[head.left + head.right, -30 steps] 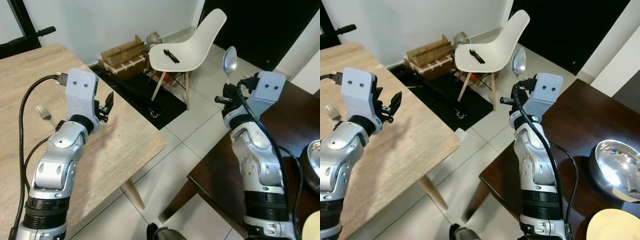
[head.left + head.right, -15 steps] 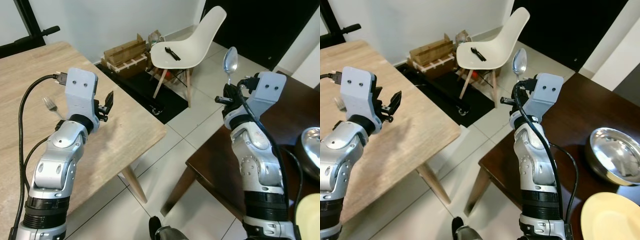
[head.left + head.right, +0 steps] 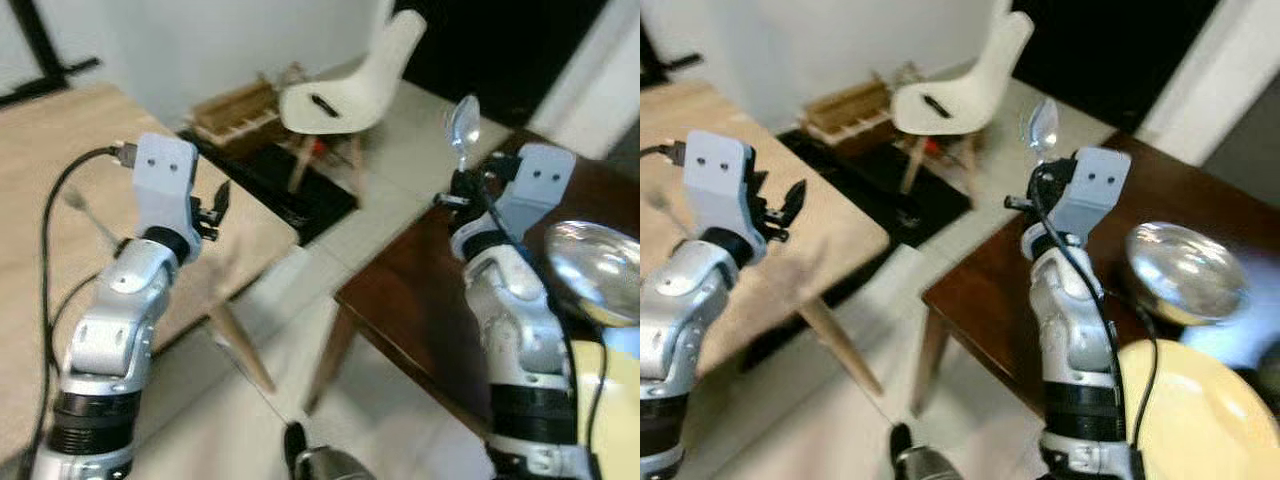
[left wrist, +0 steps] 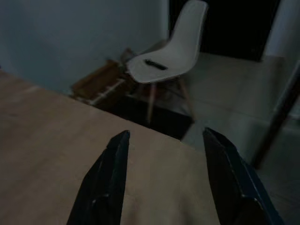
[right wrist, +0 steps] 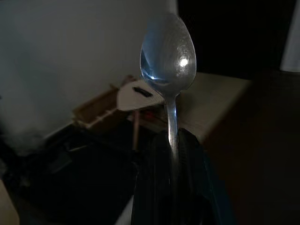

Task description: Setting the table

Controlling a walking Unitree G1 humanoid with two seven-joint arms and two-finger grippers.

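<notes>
The right gripper (image 3: pixel 458 186) is clamped on a spoon (image 3: pixel 462 122), handle pinched between its fingers (image 5: pixel 192 183), long axis upright, bowl at 12 o'clock. The spoon is polished metal, its oval bowl catching a highlight. The dark, glossy table (image 3: pixel 980 300) lies below this arm, so the right arm is the nearer one; a shiny steel bowl (image 3: pixel 1185 272) and a matte cream plate (image 3: pixel 1185 420) sit at 4 o'clock. The left gripper (image 3: pixel 215 207) hangs wide apart and empty over the pale wooden table (image 3: pixel 40 160), where a blurred fork (image 3: pixel 85 210) lies.

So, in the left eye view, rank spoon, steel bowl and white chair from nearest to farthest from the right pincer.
1. Spoon, held upright in the right pincer.
2. Steel bowl, on the dark table to its right.
3. White chair, across the floor, ahead and to its left.
</notes>
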